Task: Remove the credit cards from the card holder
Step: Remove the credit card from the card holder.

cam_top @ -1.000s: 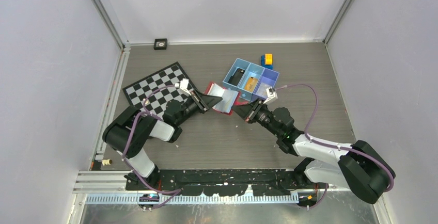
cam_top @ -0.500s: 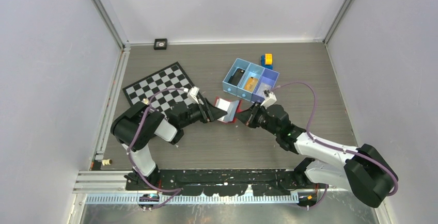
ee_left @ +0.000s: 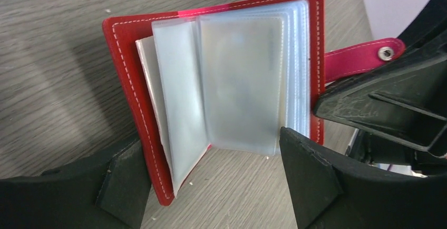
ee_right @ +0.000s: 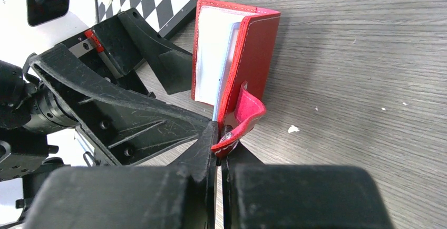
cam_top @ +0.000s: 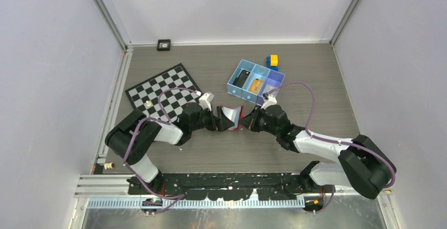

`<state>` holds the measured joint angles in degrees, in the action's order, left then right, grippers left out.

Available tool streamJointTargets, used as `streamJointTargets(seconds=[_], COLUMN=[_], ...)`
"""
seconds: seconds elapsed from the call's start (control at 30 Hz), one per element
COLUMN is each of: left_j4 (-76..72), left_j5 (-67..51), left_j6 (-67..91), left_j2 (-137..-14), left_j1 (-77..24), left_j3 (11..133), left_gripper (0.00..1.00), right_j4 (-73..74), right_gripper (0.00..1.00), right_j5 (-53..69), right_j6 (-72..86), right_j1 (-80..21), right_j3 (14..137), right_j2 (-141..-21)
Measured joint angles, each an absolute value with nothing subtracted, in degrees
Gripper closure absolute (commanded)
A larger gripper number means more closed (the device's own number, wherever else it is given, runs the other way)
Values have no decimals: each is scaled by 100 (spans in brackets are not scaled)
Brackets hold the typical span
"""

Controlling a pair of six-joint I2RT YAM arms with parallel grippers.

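Note:
The red card holder (cam_top: 230,118) stands partly open between both arms, its frosted sleeves (ee_left: 237,81) fanned out. My right gripper (ee_right: 219,140) is shut on its snap tab (ee_right: 240,121) and cover edge, and shows in the top view (cam_top: 248,120) just right of it. My left gripper (ee_left: 216,181) is open. One finger (ee_left: 124,181) is outside the red cover, the other (ee_left: 311,176) is by the sleeves' free edge, and neither presses on it. I cannot make out credit cards inside the sleeves. An orange-gold card (cam_top: 255,85) lies in the blue tray's middle compartment.
The blue three-compartment tray (cam_top: 236,75) sits just behind the card holder, with a dark item (cam_top: 242,77) in its left compartment. A yellow-and-blue block (cam_top: 272,60) is behind it. A checkerboard mat (cam_top: 161,89) lies at the left, under my left arm's cable.
My left gripper opened wide and moved down at the card holder. My right gripper lowered the card holder between the left fingers.

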<state>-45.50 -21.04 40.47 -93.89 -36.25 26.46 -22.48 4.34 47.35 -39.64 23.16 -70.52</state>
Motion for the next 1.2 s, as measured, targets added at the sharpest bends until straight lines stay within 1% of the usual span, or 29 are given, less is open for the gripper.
streamJointTargets(seconds=[0.17,0.37,0.63,0.9,1.2], left_j4=[-4167,-3979,-3953,-3916,-3865], left_j5=[-1916,-1839,-1844,-1844,-1846], left_j6=[3879,3800,3743,3745,3745], left_j2=[-9303,-9244,-9238,-9233,-9201], left_j1=[-3627,-3627,-3627,-3627,-3632], left_j3=[2657,2700,2722,2753,2860], left_gripper=[20,16,18,15,14], right_j4=[-2248,-2257,-2272,-2311,-2311], right_gripper=[100,99,100,99,100], right_j5=[412,412,416,432,454], right_j6=[4663,4624,4619,4619,4619], right_j1=[-3964,-3964,-3964,-3964,-3964], right_j3=[2316,2316,2316,2316,2316], right_j2=[-7105,-7131,-7214,-7242,-7244])
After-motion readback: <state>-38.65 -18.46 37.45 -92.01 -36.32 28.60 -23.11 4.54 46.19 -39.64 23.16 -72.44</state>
